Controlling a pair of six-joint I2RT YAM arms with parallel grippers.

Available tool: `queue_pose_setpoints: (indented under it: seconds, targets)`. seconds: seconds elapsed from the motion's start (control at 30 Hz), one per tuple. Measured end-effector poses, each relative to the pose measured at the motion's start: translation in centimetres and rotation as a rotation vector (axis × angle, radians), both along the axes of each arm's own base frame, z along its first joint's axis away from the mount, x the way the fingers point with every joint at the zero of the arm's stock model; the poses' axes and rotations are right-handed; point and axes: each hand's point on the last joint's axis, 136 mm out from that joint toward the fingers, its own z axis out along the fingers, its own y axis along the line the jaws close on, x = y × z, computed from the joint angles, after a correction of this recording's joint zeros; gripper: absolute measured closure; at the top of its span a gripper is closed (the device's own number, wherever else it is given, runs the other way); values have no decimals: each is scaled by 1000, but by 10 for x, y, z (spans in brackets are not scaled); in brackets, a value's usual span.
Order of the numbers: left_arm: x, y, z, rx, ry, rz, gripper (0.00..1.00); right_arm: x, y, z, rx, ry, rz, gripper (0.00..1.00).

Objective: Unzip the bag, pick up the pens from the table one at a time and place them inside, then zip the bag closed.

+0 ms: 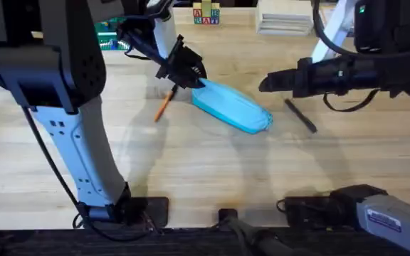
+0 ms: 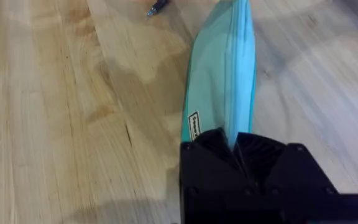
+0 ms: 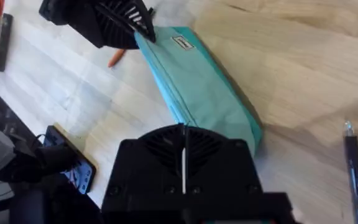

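Pale wood-grain table carries the task's things, with both arm bases at its near edge. Nearest on the right side lies the dark pen, thin and straight, just beside the right-hand end of the bag but apart from it. The bag itself is a light blue fabric pouch held up by the left gripper, slantwise near mid-table; its zipper line runs along its length and appears fully closed, so the unzipping step is judged to be just starting. The right gripper, its fingers drawn together with nothing between them, hovers near the bag's right-hand end, probably placed to steady that end while the zipper is drawn. Farther off, the left gripper sits at the bag's opposite end, pinched on the fabric or pull there; whether it has the pull cord itself cannot be told. Such a hold suits pulling along the zipper. Just beyond that end, beside the left gripper, rests the orange pen on bare wood.
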Motion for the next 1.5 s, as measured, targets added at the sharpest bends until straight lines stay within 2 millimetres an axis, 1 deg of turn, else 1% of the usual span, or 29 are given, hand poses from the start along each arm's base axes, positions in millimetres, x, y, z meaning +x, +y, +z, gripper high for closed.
queue_pose_setpoints:
  seconds: [0.13, 0.2, 0.27, 0.3, 0.37, 0.47, 0.5, 0.57, 0.73, 0.93, 1.13, 1.27, 1.5]
  targets:
    - [0, 0, 0, 0, 0, 0, 958, -7, -1, -2, -7, 27, 3, 971]
    - [0, 0, 0, 0, 0, 0, 958, -12, -2, 1, -8, 23, 7, 956]
    - [0, 0, 0, 0, 0, 0, 958, -16, -3, 7, -8, 6, 11, 880]
    - [0, 0, 0, 0, 0, 0, 958, -19, -3, 10, -8, -5, 13, 790]
    - [0, 0, 0, 0, 0, 0, 958, -25, -4, 17, -11, -29, 21, 545]
    - [0, 0, 0, 0, 0, 0, 958, -37, -8, 24, -26, -52, 27, 120]
    - [0, 0, 0, 0, 0, 0, 958, -42, -11, 25, -40, -59, 28, 33]
    - [0, 0, 0, 0, 0, 0, 958, -52, -16, 27, -70, -68, 30, 7]
    - [0, 0, 0, 0, 0, 0, 958, -73, -28, 28, -137, -88, 35, 5]
    - [0, 0, 0, 0, 0, 0, 959, -93, -35, 25, -187, -86, 70, 5]
    - [0, 0, 0, 0, 0, 0, 959, -91, -40, 23, -225, -103, 76, 5]
    - [0, 0, 0, 0, 0, 0, 959, -87, -45, 13, -270, -78, 81, 5]
    - [0, 0, 0, 0, 0, 0, 959, -80, -46, -10, -317, 11, 138, 4]
